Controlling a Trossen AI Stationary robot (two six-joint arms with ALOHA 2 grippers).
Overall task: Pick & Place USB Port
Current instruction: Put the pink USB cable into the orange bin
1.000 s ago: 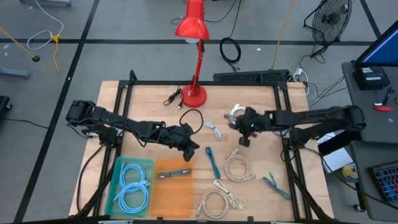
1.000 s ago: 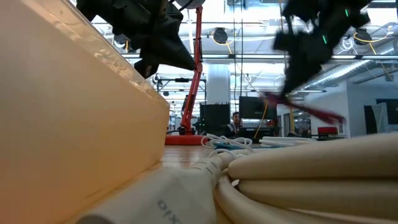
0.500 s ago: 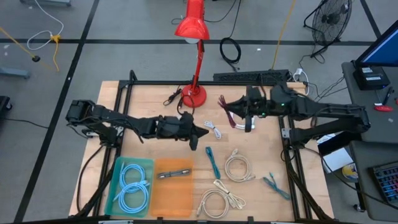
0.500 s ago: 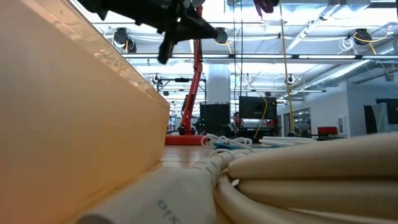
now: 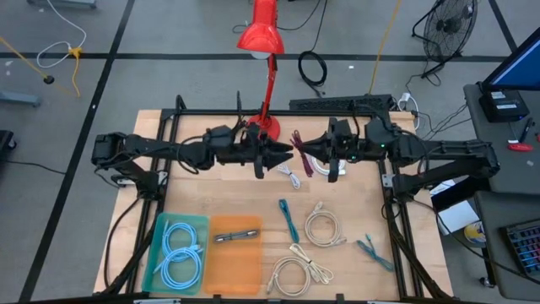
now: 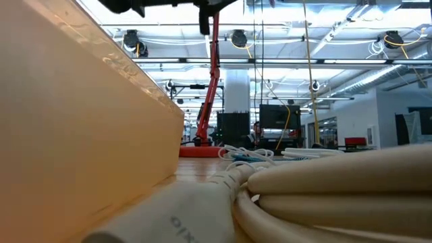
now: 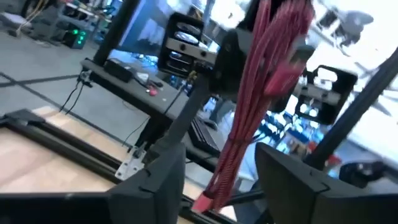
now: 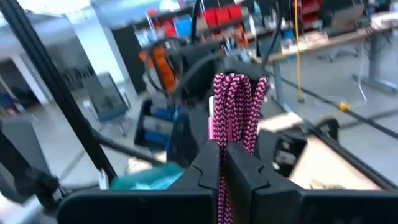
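High view: the red cable (image 5: 301,150), a braided bundle, hangs above the table's twelve-o'clock half, well clear of the wood, between the two arms. The right gripper (image 5: 325,157) holds it from the three-o'clock side, fingers pressed together on the bundle; in the right wrist view the cable (image 8: 233,112) rises in folded loops straight out of the closed fingertips (image 8: 211,165), a grip partway along the bundle that leaves a long part of it free for another hand. The left gripper (image 5: 283,154) faces it from the nine-o'clock side, almost tip to tip, with its fingers spread. In the left wrist view the cable (image 7: 261,93) hangs just ahead of, and between, the two parted fingers (image 7: 155,180), which do not yet touch it. The arrangement reads as a mid-air handover: one arm presents the cable at height, the other opens to receive it. The orange tray (image 5: 235,253) and teal tray (image 5: 177,249) lie at six to seven o'clock, on the left arm's side, so passing the cable across would probably put it within reach of a tray. Beige cables (image 5: 323,226) and a teal cable (image 5: 288,218) lie loose at five o'clock; a red lamp (image 5: 263,101) stands at twelve o'clock.
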